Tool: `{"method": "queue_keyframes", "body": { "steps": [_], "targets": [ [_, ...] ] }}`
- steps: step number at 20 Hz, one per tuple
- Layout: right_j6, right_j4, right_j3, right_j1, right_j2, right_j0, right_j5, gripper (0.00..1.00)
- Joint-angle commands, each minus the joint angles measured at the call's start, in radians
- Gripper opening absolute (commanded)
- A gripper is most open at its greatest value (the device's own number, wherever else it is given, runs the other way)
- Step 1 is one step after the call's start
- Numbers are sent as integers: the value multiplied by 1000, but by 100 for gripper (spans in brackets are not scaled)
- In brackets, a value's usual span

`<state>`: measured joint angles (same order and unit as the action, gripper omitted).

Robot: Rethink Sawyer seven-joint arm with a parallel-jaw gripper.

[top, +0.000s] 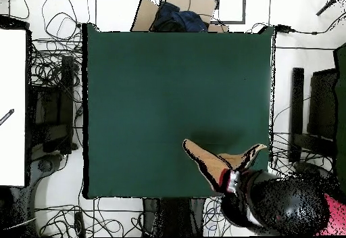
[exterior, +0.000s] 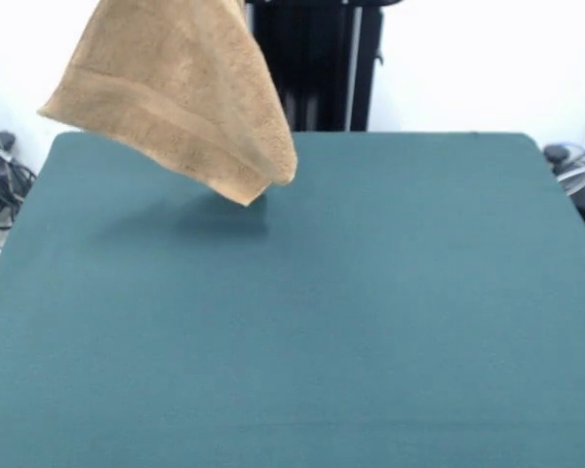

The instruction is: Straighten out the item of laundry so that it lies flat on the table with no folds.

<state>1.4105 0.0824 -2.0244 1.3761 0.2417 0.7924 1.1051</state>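
towel hanging above the desk

the desk is the largest item: a wide rectangle with a dark green, felt-like top. in the front view it fills most of the picture, and its far edge runs below the black pedestal. in the overhead view the desk is ringed by a white floor strewn with black cables.

the arm shows only in the overhead view, as a dark rounded mass with some red, at the desk's lower right corner.

the towel is tan-orange terry cloth with a woven border band near its lower edge. it hangs from above the top edge of the front view, clear of the desk, over the far left part. its lowest corner points down, and a soft shadow lies on the desk beneath it. the cloth is draped and folded over on its right side. in the overhead view the towel appears as a narrow tan shape near the desk's lower right edge, reaching into the arm.

the hand is pinching the towel.
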Motion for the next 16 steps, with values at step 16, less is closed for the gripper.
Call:
{"method": "queue_keyframes", "body": {
  "steps": [16],
  "targets": [
    [-57,33,30,-192,135,-104,-181,0]
  ]
}}
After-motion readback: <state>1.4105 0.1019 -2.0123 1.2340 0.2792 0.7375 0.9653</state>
